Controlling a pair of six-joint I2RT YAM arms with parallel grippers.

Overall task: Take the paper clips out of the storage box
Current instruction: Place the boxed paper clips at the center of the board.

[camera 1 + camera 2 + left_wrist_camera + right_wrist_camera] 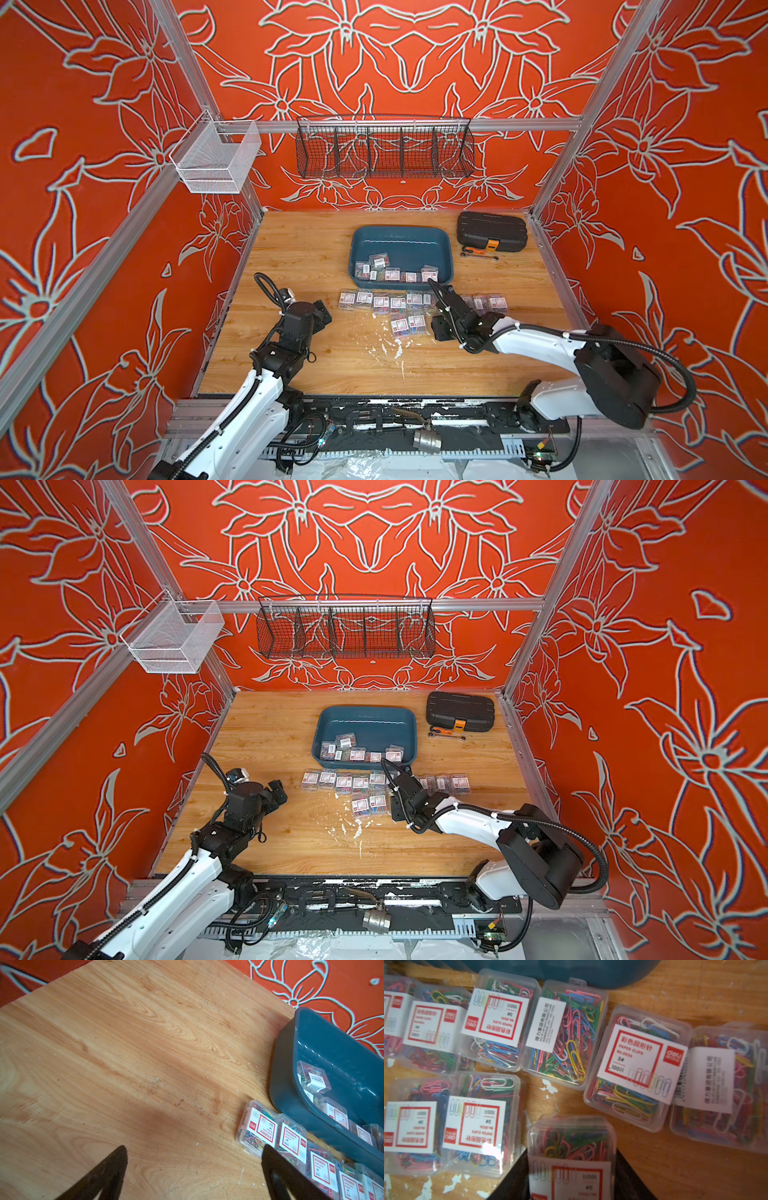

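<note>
**A:** Six or so boxes of paper clips [392, 273] lay in the storage box [405, 245]. They were bunched along its near wall, one tipped up on its neighbours. The far half of the tray floor was bare.

**B:** And outside it?

**A:** A row of them sat on the table [307, 257] just beside the tray's near wall, labels mostly up. Two more lay a little nearer the arms, touching each other.

**B:** Right gripper?

**A:** The right gripper [572, 1153] was clamped on one clear box, a dark finger on either side. That held box [571, 1138] sat over the wood close to the row. I could not tell whether it touched the table (the wrist view was soft there).

**B:** Left?

**A:** The left gripper [194, 1147] had its jaws spread wide with nothing between them. It hung over bare wood, left of the row's end box, with the tray's corner near.

**B:** Anything else noted?

**A:** A black case [491, 230] with an orange latch stood to the right of the tray, apart from it. A small wrench [480, 253] lay just in front of the case.
</note>
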